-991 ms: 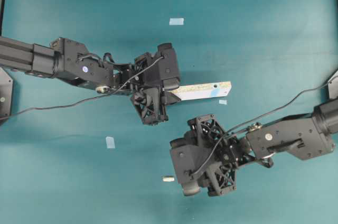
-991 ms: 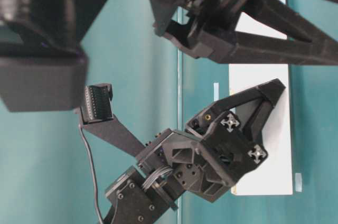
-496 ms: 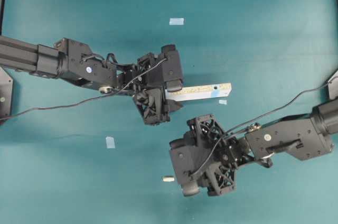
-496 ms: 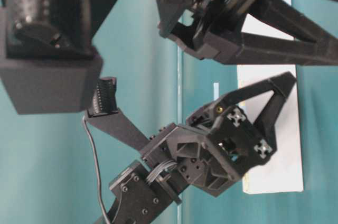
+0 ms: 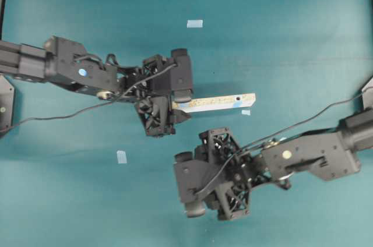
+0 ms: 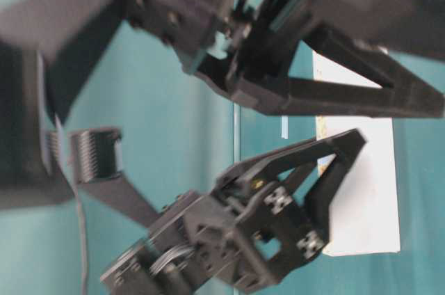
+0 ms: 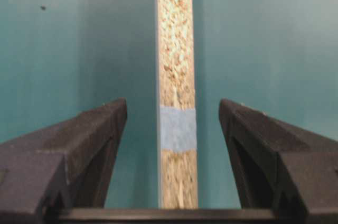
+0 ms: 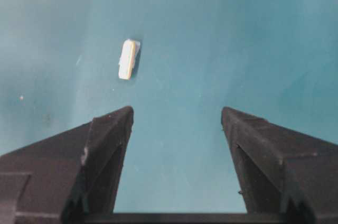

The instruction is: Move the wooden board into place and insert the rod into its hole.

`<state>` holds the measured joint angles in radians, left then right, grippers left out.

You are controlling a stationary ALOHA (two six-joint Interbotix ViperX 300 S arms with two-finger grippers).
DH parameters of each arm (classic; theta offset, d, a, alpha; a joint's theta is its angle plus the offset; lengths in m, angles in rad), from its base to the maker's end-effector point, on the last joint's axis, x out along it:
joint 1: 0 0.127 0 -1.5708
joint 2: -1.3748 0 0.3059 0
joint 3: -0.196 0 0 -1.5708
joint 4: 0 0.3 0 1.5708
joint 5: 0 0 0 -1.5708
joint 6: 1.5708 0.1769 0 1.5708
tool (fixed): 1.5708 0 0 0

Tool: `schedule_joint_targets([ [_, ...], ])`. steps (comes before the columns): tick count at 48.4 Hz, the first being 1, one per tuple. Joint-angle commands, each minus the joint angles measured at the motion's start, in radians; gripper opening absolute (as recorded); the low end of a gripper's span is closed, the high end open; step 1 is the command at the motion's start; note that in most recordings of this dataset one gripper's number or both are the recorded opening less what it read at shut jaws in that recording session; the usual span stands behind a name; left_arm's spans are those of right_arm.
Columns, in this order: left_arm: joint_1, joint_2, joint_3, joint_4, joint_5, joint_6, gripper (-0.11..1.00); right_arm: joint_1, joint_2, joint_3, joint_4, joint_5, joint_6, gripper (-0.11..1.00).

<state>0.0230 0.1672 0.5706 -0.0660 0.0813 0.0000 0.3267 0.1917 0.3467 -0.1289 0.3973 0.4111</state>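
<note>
The wooden board [image 5: 217, 102] lies on the teal table, running right from my left gripper [image 5: 176, 102]. It has a small dark hole and a blue patch near its right end. In the left wrist view the board [image 7: 176, 49], speckled with a blue band, runs between the open jaws of that gripper [image 7: 173, 102], with a gap on each side. From table level the board [image 6: 368, 197] looks white. My right gripper [image 5: 198, 187] hovers low at front centre and hides the rod from overhead. In the right wrist view the rod [image 8: 128, 59] lies ahead and left of the open right gripper [image 8: 177, 110].
Small pale-blue tape squares lie on the table: one at the back [image 5: 194, 24], one at front left [image 5: 121, 156], one just under the board's right end [image 5: 246, 112]. Both arms' cables trail across the table.
My left gripper has opened and let go of the board, then drawn back a little to the left. The right gripper has moved left, over the rod.
</note>
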Motion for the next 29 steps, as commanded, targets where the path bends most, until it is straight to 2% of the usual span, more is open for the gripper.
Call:
schedule_joint_targets([
  [1, 0.002, -0.064, 0.006, 0.002, -0.003, 0.005, 0.69, 0.003, 0.009, -0.072, 0.003, 0.040, 0.025, 0.75],
  [8, 0.002, -0.112, 0.035, 0.003, -0.003, 0.005, 0.69, 0.009, 0.058, -0.150, 0.003, 0.084, 0.066, 0.75],
  [15, 0.002, -0.161, 0.074, 0.002, -0.003, 0.006, 0.68, 0.015, 0.107, -0.209, 0.006, 0.130, 0.077, 0.75],
  [29, 0.002, -0.224, 0.164, 0.002, -0.008, 0.006, 0.68, 0.034, 0.161, -0.233, 0.023, 0.152, 0.077, 0.75],
])
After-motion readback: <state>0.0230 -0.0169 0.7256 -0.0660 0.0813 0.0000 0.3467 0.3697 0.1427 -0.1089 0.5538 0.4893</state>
